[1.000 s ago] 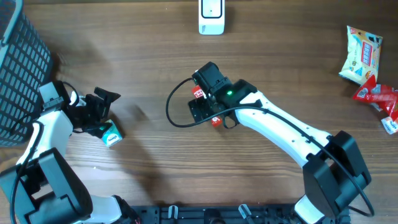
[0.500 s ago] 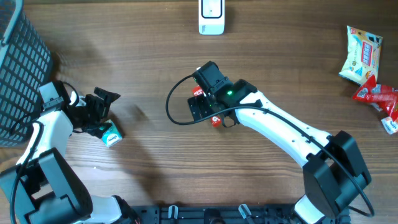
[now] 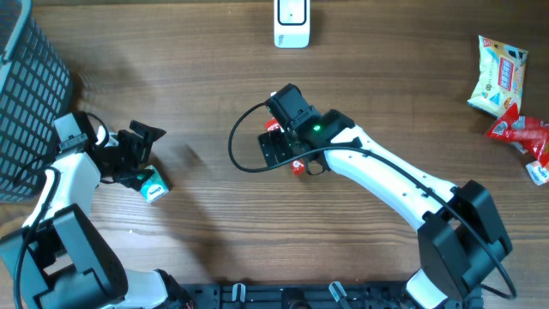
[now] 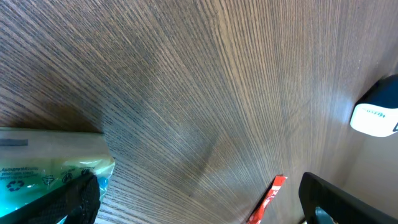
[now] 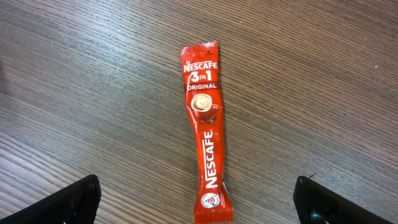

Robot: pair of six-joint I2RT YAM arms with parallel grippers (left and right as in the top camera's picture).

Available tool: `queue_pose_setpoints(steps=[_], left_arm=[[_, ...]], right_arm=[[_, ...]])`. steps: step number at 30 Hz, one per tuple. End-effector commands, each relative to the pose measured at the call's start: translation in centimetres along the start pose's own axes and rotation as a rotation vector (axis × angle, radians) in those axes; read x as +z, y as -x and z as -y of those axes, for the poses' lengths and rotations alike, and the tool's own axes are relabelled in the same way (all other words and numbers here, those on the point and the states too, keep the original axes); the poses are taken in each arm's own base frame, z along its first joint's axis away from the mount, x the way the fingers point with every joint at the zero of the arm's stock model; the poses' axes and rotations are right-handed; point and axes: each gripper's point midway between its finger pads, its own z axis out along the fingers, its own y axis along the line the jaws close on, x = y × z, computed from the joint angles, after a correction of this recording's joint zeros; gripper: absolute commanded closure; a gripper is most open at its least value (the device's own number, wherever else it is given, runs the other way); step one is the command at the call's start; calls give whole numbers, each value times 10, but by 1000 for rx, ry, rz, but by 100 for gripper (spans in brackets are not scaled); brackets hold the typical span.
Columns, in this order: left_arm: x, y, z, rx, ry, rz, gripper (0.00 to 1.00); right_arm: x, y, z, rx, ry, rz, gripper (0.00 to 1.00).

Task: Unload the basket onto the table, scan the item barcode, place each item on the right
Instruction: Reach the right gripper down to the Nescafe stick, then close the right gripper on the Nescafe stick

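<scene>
Task barely begun: right gripper (image 5: pixel 198 200), jaws wide and empty, hangs over the sachet (image 5: pixel 203 134) lying flat on the table (image 5: pixel 323 74), with pickup and presentation to the scanner (image 3: pixel 292 23) outstanding; left gripper (image 3: pixel 137 157) likewise open beside a pack (image 3: pixel 154 184)

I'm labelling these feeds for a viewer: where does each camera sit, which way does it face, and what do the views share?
Overhead: fixed above the table, looking straight down; both arms, left gripper and right gripper show.
Left wrist: on the left arm, slanting across the tabletop toward the white scanner; its fingers edge the bottom.
Right wrist: on the right arm, facing straight down at the red Nescafe sachet; its fingers fill the bottom corners.
Shared: all three show that sachet.
</scene>
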Motion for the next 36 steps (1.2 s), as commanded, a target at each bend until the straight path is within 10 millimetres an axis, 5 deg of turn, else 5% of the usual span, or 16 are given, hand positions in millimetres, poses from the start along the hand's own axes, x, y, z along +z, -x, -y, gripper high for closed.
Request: queue_pose_setpoints(steps=[1, 25, 32, 36], left_arm=[[-4, 4, 0, 22, 6, 23, 0], [-4, 4, 0, 22, 6, 23, 0], [-4, 4, 0, 22, 6, 23, 0], [-4, 4, 0, 22, 6, 23, 0]], right_arm=[[9, -3, 3, 13, -22, -15, 1], [9, 0, 1, 17, -16, 0, 0], [-1, 36, -54, 11, 290, 124, 0], [-11, 33, -82, -7, 457, 102, 0]])
